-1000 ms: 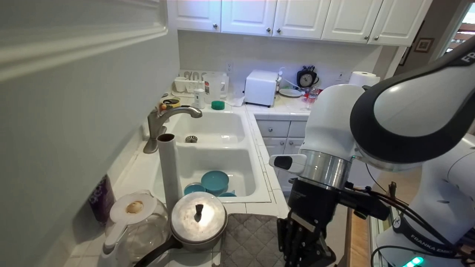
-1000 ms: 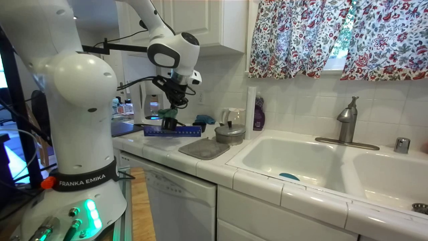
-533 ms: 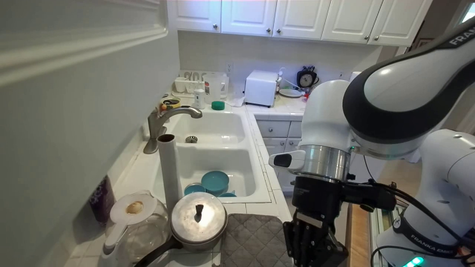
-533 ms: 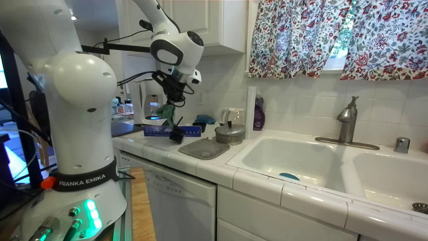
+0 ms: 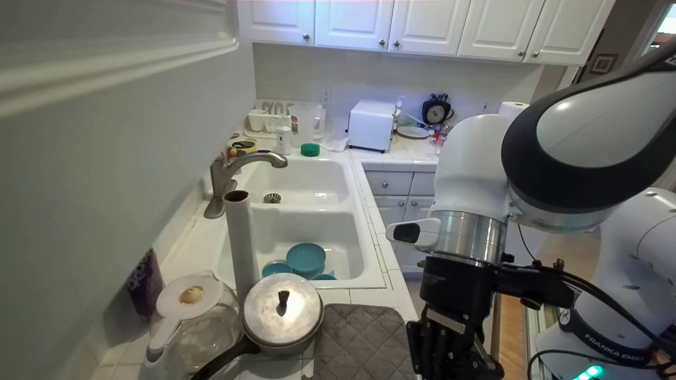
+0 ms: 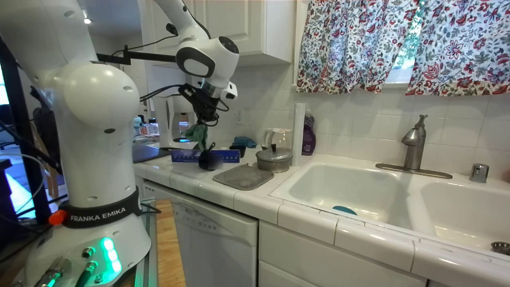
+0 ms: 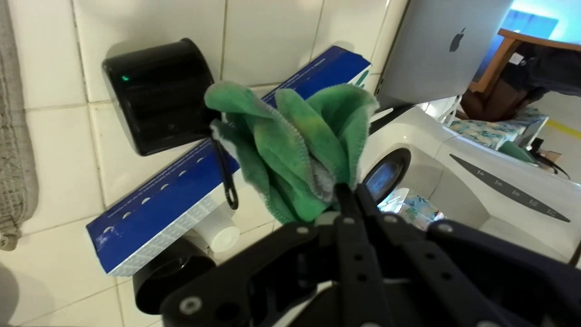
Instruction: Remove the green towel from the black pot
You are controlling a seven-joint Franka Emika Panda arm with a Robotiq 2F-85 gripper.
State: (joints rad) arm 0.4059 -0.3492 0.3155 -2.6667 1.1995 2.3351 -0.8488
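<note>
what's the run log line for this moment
gripper: shut on green towel | black pot: below towel, contact unclear | removal: unconfirmed

In an exterior view we see the black pot (image 6: 205, 160) has dropped right and nearer, tipped onto its side; more of the green towel (image 6: 198, 134) shows, and the gripper (image 6: 202, 122) has shifted slightly left.

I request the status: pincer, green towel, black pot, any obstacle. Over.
Pincer shut on green towel. Black pot tipped below; contact with towel unclear. Blue box close by, possibly in the way.
</note>
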